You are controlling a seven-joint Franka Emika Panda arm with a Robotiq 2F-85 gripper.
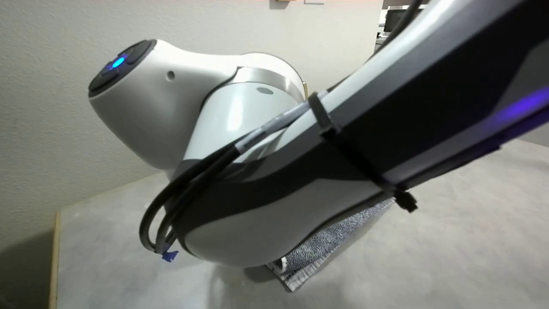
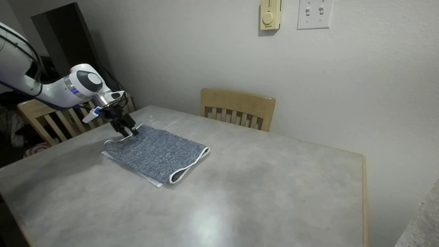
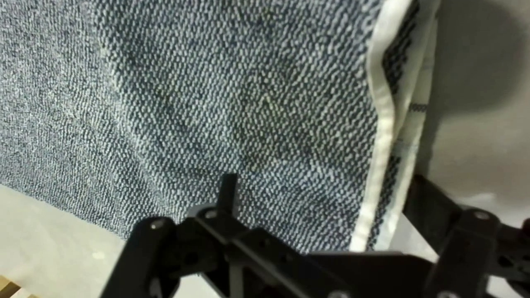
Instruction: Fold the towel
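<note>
Currently, a blue-grey rectangular terry towel (image 2: 156, 154) with white edging lies doubled over on a grey, smooth-topped bench (image 2: 274, 192) with light wooden trim (image 2: 364, 206), at about eight o'clock from the middle of an exterior view. Its side toward four o'clock gapes in a curl, and a pale strip of the lower layer shows along its eight o'clock side. At the towel's ten o'clock border, the black two-fingered end effector (image 3: 323, 182) reaches down from a white and dark-grey jointed robot arm (image 2: 58, 94). It is released: in the wrist view its fingers (image 3: 227, 196) stand wide apart, one over the terry face, the other just past the border, with the white-hemmed layers lying loose between them. I cannot tell whether either finger touches the cloth. In an exterior view the arm's bulk hides much of the towel, and black cables (image 1: 206, 167) run along it. Beyond the bench, a light wooden slat-backed chair (image 2: 236, 102) stands at two o'clock from the towel and a second, similar chair (image 2: 37, 109) between nine and ten. On the pale wall (image 2: 377, 85) a cream rectangular thermostat (image 2: 271, 15) hangs toward the towel's one o'clock.
</note>
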